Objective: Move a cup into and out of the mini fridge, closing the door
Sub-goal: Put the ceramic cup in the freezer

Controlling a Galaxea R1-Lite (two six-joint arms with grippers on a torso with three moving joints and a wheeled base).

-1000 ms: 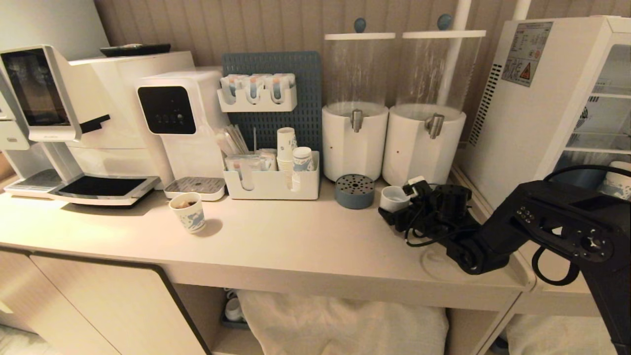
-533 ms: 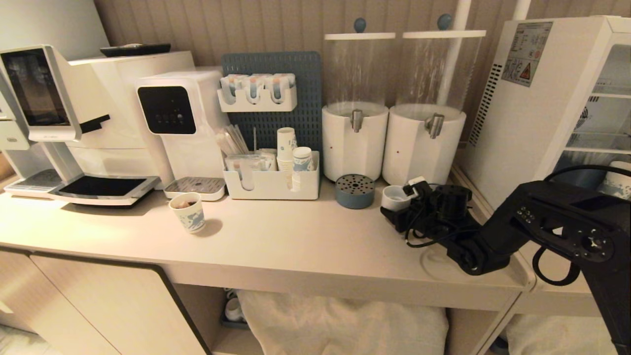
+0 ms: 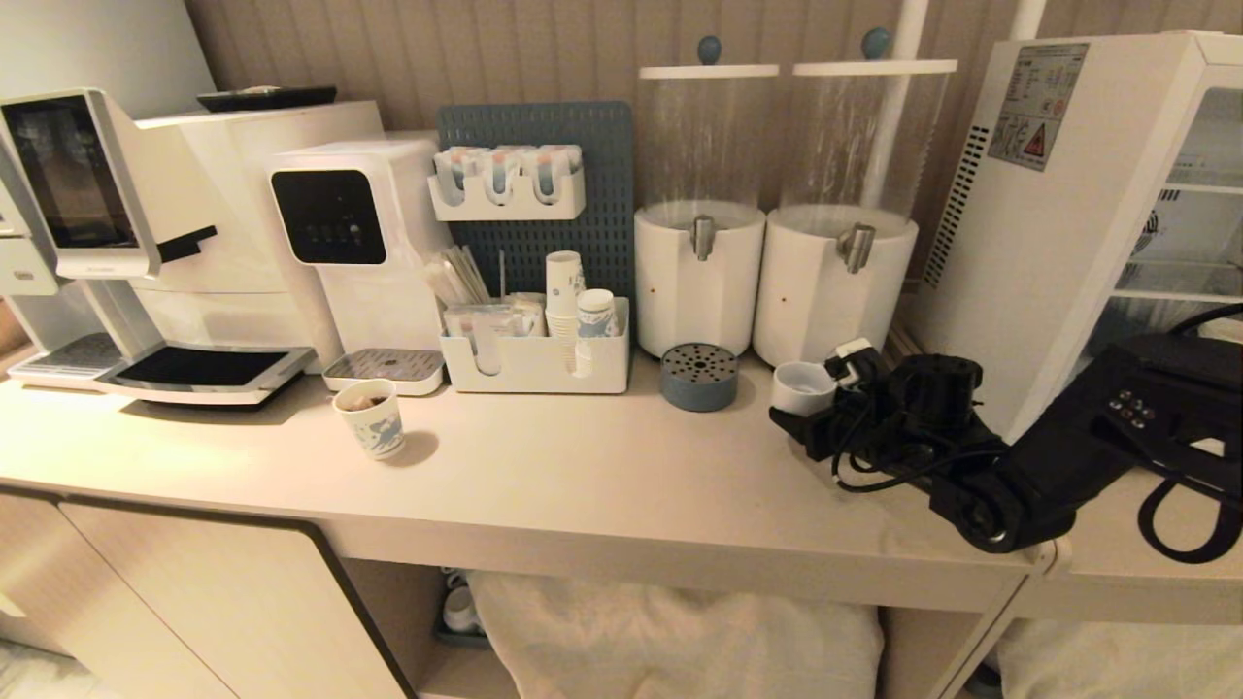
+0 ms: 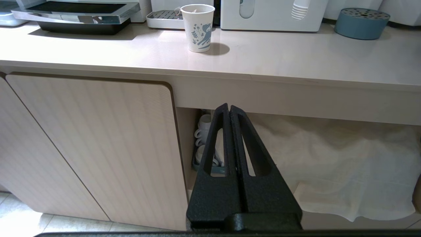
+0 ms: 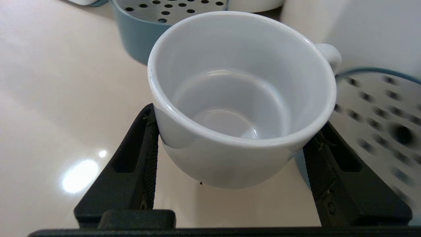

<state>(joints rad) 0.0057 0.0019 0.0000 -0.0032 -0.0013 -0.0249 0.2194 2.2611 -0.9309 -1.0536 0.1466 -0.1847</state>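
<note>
1. My main worry is the grip itself. The right pincer (image 5: 232,154) has its two black fingers (image 5: 138,158) pressed against opposite sides of the cup (image 5: 241,98), low on the rounded body. That curve could let the cup squirm upward or tip out if I swing the arm sharply toward the mini fridge (image 3: 1068,194).

2. The cup sits tilted toward the wrist camera, and a small nub shows at its far rim. If that nub catches on a wire shelf, I expect the cup to twist in the grip.

3. The blue perforated drip tray (image 3: 698,376) sits just beside the cup, and the drink dispenser (image 3: 833,282) stands right behind it. A careless lift or sideways sweep could knock either.

4. In the head view the cup (image 3: 802,386) is near the right end of the tabletop (image 3: 583,485), close to the fridge's side wall, so a tight turn risks clipping that wall. I cannot see the door from here.

5. Right pincer: spread fairly wide, clamped on the cup.

6. Left pincer (image 4: 229,110): fingers pressed together, holding nothing, parked low before the cabinet front.
</note>
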